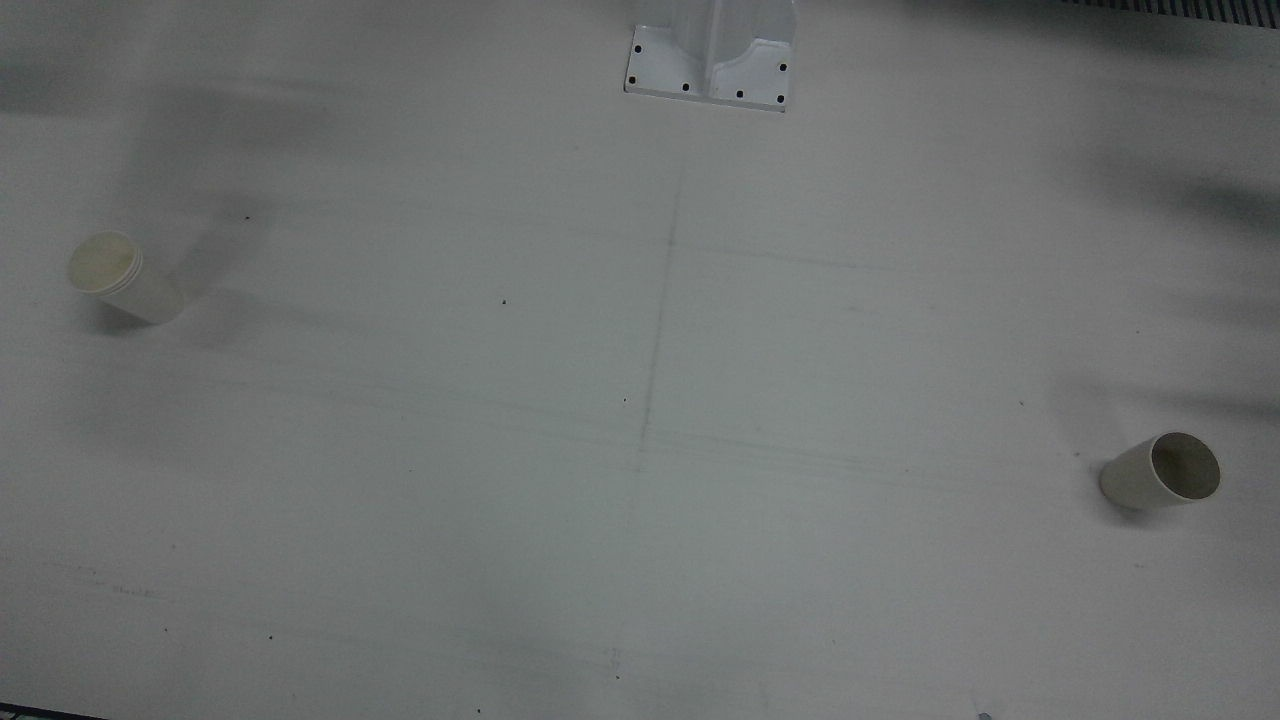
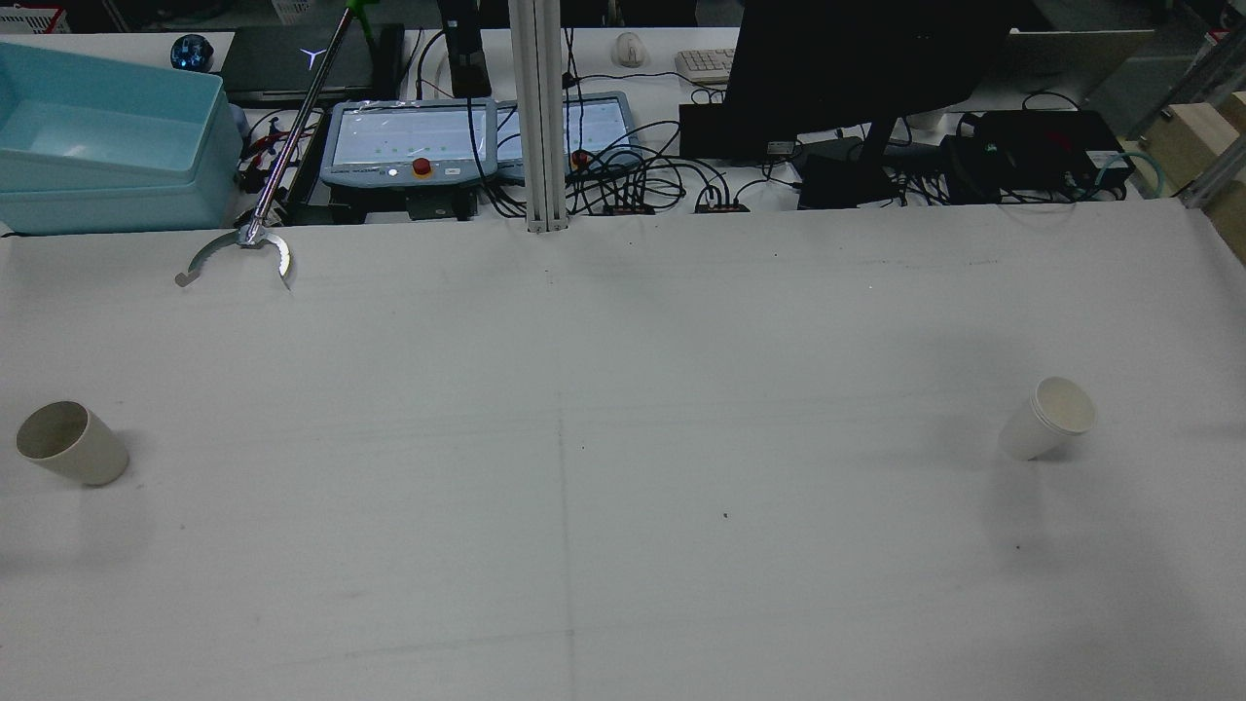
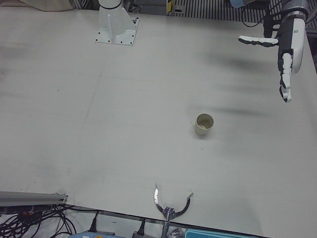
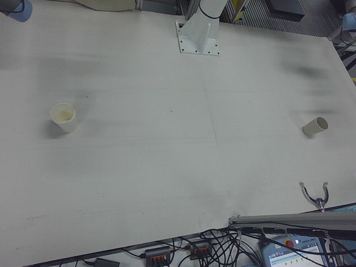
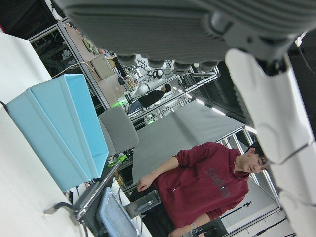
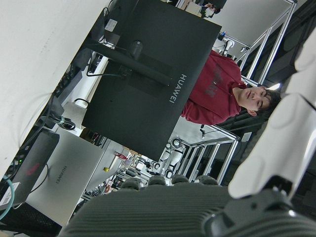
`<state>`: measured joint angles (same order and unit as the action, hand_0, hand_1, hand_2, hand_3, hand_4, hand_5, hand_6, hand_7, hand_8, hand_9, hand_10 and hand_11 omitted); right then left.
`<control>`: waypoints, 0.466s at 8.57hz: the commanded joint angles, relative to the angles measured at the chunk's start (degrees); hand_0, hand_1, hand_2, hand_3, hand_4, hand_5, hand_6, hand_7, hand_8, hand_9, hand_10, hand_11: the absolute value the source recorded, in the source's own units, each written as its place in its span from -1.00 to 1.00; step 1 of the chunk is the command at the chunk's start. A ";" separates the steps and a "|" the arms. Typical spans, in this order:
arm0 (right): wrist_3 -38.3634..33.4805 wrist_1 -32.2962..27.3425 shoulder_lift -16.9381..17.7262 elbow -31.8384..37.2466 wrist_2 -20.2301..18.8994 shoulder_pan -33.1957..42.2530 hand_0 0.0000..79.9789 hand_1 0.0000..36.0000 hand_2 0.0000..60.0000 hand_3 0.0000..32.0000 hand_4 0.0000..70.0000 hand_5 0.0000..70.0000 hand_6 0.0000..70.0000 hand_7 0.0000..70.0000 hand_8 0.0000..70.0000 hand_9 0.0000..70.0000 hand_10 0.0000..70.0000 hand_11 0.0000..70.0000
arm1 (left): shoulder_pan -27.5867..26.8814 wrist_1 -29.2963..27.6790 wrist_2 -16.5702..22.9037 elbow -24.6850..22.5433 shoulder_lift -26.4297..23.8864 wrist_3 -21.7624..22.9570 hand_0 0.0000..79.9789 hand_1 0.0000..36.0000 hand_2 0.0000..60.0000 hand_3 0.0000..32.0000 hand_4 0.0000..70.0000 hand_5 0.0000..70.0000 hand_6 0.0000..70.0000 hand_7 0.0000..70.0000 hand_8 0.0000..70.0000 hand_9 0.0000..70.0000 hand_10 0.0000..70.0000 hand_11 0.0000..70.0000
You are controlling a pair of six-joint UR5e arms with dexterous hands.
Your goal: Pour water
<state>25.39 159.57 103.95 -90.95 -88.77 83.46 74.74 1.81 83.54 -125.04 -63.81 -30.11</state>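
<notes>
Left hand is raised with fingers spread, holding nothing; right hand is raised, open and empty too. Grey cup sits at its 8 o'clock. Grasp mid-wall and keep it upright before carrying it to the white cup.

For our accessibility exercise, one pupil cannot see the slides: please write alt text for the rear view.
Two cups stand far apart on a white table: a beige cup at the left edge, a white paper cup at the right. Neither robot hand shows here. Behind the table lie a metal grabber tool, a light-blue bin, a monitor and cables.
</notes>
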 commanded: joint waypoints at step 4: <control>-4.21 14.93 -3.91 -18.61 0.35 4.24 0.14 -0.35 -0.84 -1.00 -1.00 -1.00 -1.00 -1.00 -1.00 -1.00 -1.00 -1.00 | -7.92 -17.58 -1.97 19.43 -1.74 -1.27 0.23 -0.20 -0.98 -0.66 -0.97 -1.00 -1.00 -0.90 -1.00 -1.00 -0.86 -0.74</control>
<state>21.40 167.63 103.19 -102.71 -88.44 85.13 71.35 -7.95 82.48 -114.10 -63.86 -31.73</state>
